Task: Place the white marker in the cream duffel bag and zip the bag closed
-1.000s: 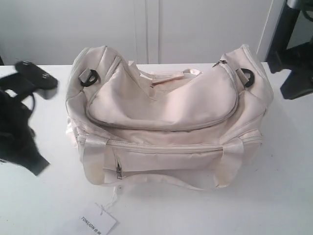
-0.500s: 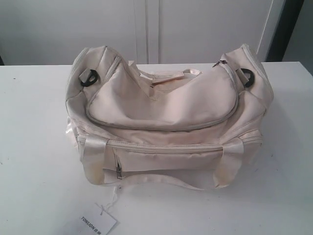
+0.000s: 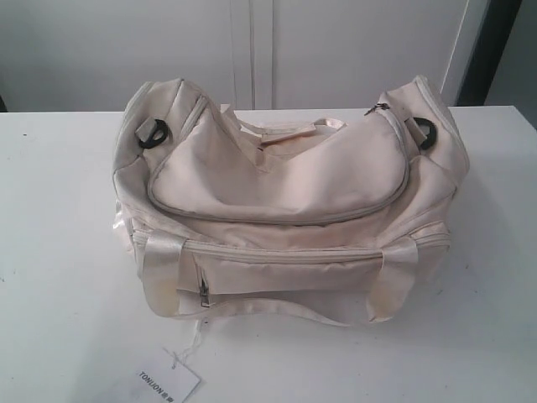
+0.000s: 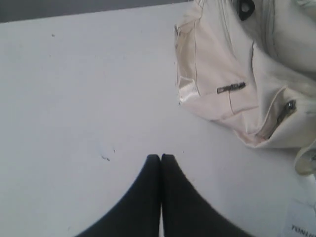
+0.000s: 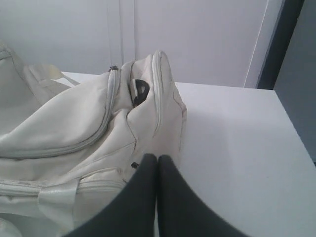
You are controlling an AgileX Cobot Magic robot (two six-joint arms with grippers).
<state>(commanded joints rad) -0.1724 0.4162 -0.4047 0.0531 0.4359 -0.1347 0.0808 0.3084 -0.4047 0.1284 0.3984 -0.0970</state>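
- Both arms, which stood at the left and right edges of the exterior view a second ago, are gone from that view. The cream duffel bag (image 3: 285, 193) lies where it lay.
- Left claw (image 4: 160, 158): its two dark fingers are pressed together tip to tip with nothing between them. It hangs over a bare stretch of the white table (image 4: 74, 89), near one end of the bag (image 4: 222, 74) but apart from it.
- Right claw (image 5: 157, 158): it is closed in the same way and holds nothing. Its tips are at the other end of the bag (image 5: 74, 128); I cannot tell whether they touch the cloth.
- The bag sits in the middle of the table (image 3: 67, 252) with its long side toward the exterior camera.
- The curved zip (image 3: 277, 220) around the bag's top flap looks run shut, with its small pull (image 3: 375, 107) at the right end.
- A black ring (image 3: 153, 134) sits at the left end and another ring (image 3: 424, 133) at the right end.
- A shiny strap (image 3: 164, 256) crosses the front of the bag beside the front pocket's pull (image 3: 204, 292).
- A white paper tag (image 3: 168, 382) lies on the table just in front of the bag, tied to it by a thin string.
- The white marker does not show in any view.
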